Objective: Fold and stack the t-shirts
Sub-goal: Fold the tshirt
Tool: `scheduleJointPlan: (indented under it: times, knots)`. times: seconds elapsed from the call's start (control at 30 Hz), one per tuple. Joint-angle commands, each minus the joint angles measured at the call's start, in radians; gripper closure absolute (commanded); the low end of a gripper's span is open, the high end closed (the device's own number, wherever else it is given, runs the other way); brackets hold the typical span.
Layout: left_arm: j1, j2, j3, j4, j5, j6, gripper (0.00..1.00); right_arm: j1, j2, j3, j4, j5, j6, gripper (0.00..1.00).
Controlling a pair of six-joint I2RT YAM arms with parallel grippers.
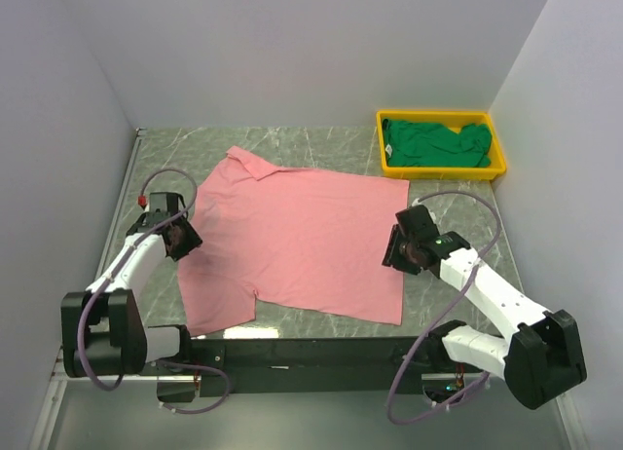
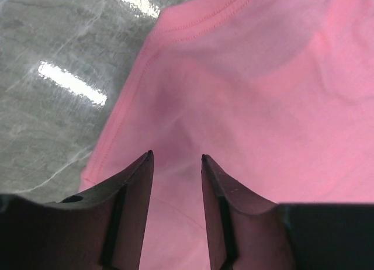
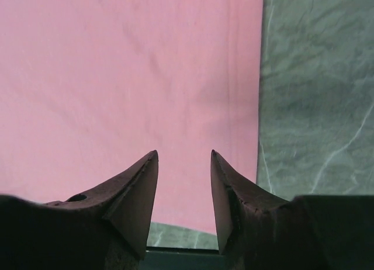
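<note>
Pink t-shirt [image 1: 302, 241] lies spread flat mid-table [image 1: 321, 138], collar toward 9 o'clock; the green t-shirt [image 1: 433, 143] is bunched in the yellow tray [image 1: 443, 172] at 1 o'clock. My left claw [image 2: 175, 158] is over the pink shirt's 9 o'clock edge, jaws moderately parted, nothing between them. My right claw [image 3: 184, 153] is over its 3 o'clock edge, jaws likewise parted, holding nothing.

Yellow rectangular tray [image 1: 443, 173] in the far right corner, grey-green marbled tabletop [image 1: 321, 143], plain white walls [image 1: 321, 51] around
</note>
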Motion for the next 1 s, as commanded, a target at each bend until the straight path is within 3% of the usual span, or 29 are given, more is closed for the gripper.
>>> scheduleJointPlan:
  times: [0.0, 0.3, 0.4, 0.5, 0.63, 0.73, 0.97]
  knots:
    - [-0.001, 0.055, 0.042, 0.031, 0.002, -0.019, 0.57, -0.068, -0.02, -0.015, 0.105, -0.051, -0.05, 0.52]
    - [0.048, 0.113, -0.001, -0.013, -0.049, -0.076, 0.59, -0.18, -0.011, -0.053, 0.173, -0.072, -0.079, 0.53]
    - [0.056, 0.075, 0.014, -0.039, -0.086, -0.08, 0.56, -0.221, 0.0, -0.041, 0.206, -0.072, -0.082, 0.53]
    - [0.057, 0.044, 0.07, -0.048, -0.113, -0.079, 0.45, -0.257, 0.041, 0.004, 0.245, -0.072, -0.088, 0.53]
    - [0.054, 0.078, 0.225, 0.004, -0.078, -0.076, 0.31, -0.324, 0.138, 0.111, 0.305, -0.107, -0.096, 0.53]
    - [0.053, 0.218, 0.36, 0.08, 0.018, -0.077, 0.26, -0.372, 0.233, 0.186, 0.355, -0.138, -0.1, 0.53]
    - [0.001, 0.55, 0.699, 0.174, 0.124, -0.109, 0.33, -0.422, 0.408, 0.317, 0.447, -0.18, -0.079, 0.55]
